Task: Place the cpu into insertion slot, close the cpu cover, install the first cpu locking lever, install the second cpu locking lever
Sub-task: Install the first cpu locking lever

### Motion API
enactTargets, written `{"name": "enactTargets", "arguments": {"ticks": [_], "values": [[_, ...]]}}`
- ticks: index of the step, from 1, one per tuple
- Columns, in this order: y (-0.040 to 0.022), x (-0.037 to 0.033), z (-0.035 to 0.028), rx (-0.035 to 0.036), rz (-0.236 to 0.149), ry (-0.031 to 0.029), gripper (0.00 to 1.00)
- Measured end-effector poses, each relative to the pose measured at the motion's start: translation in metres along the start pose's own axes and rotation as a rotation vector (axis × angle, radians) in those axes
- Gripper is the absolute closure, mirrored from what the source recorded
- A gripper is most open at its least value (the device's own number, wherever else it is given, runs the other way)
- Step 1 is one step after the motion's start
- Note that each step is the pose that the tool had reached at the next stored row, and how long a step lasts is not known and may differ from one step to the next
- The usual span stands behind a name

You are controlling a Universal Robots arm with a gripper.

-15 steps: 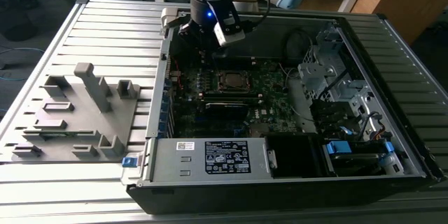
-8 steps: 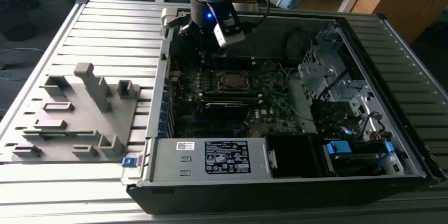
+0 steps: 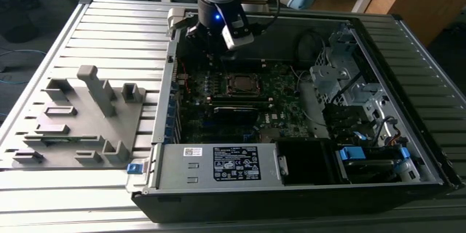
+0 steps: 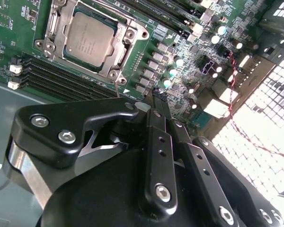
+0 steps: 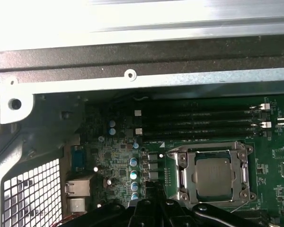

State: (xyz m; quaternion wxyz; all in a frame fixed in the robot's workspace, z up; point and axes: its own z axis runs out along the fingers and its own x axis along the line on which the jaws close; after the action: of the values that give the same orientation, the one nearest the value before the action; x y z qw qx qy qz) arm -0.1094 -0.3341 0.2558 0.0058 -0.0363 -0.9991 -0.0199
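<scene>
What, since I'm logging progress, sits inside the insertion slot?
The cpu lies in the insertion slot, its grey top showing through the cpu cover window. The contacts beneath the chip are covered.

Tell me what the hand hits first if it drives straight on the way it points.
The hand would probably meet the green board beside the insertion slot, at the row of small grey blocks next to its rim, not the cpu. Depth is hard to judge.
</scene>
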Motion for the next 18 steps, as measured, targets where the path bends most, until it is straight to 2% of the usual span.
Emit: {"name": "enactTargets", "arguments": {"ticks": [18], "values": [[0.0003,0.0002,0.0029,0.0005,0.000,0.0000,0.89]]}}
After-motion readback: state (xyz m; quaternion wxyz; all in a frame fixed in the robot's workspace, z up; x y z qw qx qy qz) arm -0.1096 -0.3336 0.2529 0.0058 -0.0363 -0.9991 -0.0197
